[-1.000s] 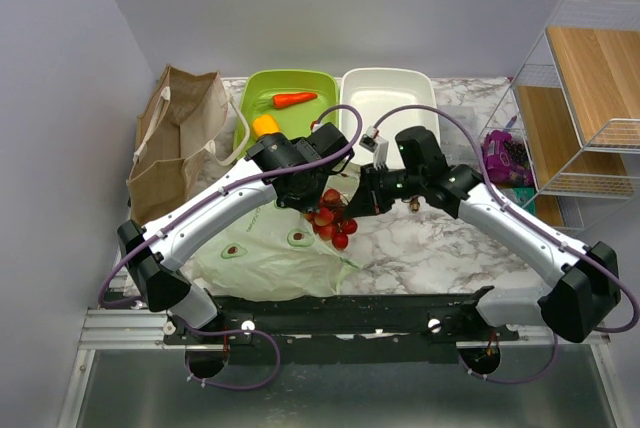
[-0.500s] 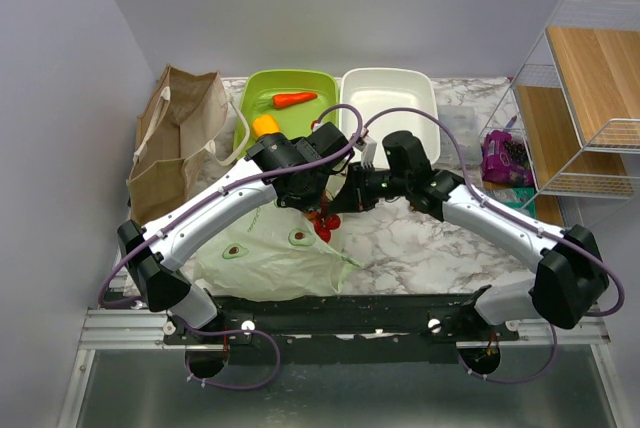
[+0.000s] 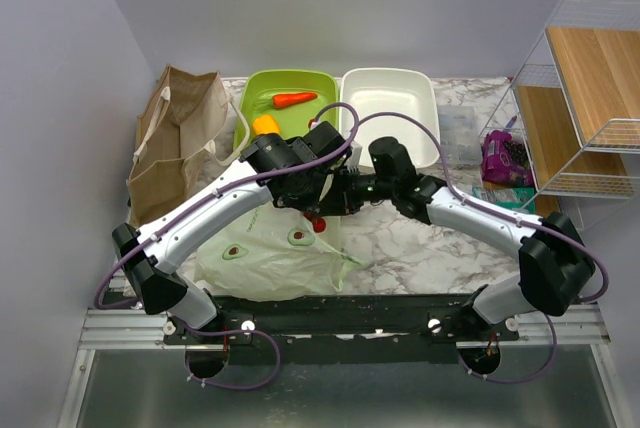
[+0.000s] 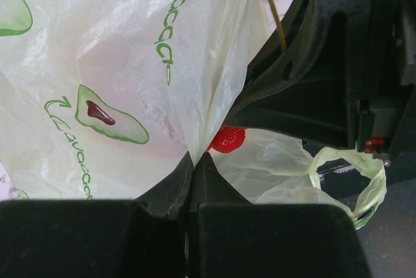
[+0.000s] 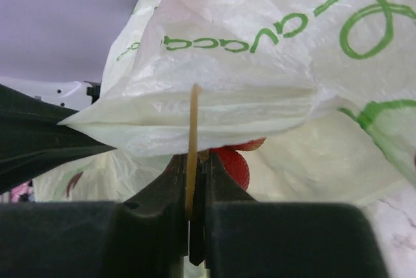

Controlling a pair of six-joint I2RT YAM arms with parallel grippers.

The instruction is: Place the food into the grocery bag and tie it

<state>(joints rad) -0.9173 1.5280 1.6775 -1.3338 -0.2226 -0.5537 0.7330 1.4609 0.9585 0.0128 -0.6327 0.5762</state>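
Grocery bag lies crumpled on the bench at the near left, one edge lifted; your left fingers are pressed together on a fold of its plastic, holding the mouth up; your right fingers are pinched nearly closed on the tomato stem, the cherry tomatoes hanging at the opening, just under the raised film. Loading looks barely begun; the yellow bell pepper sits in the green bin. Next, I'd judge, carry the cluster deeper inside before you let go, holding the mouth wide.

Lavender walls, marble table, wire shelf
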